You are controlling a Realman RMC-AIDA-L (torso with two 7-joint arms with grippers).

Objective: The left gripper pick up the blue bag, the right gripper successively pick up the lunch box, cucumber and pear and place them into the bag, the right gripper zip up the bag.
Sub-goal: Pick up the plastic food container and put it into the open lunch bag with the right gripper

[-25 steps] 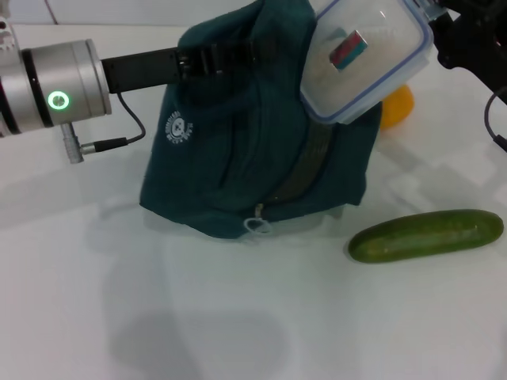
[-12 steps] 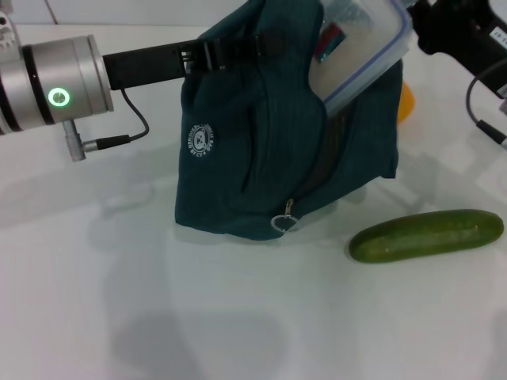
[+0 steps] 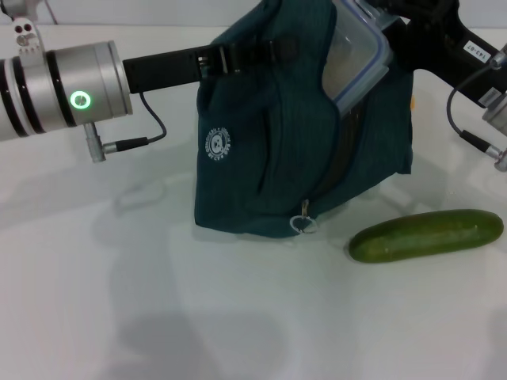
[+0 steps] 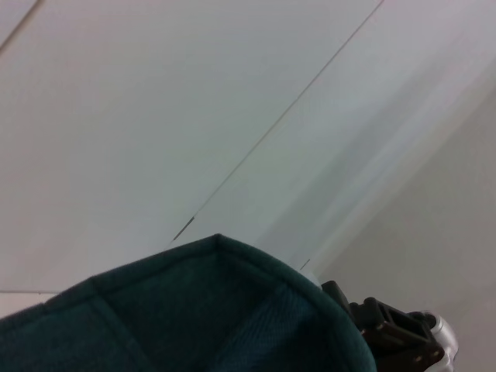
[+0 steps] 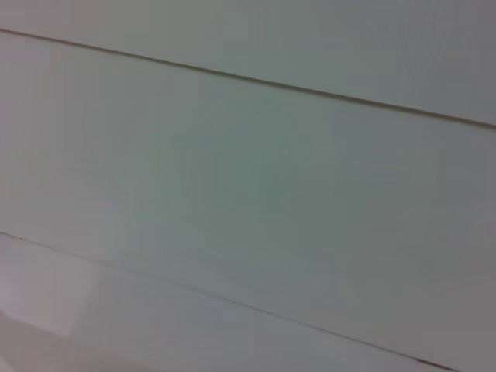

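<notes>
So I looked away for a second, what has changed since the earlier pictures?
The right gripper has pushed the lunch box from outside the blue bag down into its opening. The bag, held up by the left gripper, shifted toward the robot's right and now hides nearly all of the pear. The cucumber stayed put.

White table [image 3: 158,317], cucumber [image 3: 426,235], blue bag [image 3: 269,158].
</notes>
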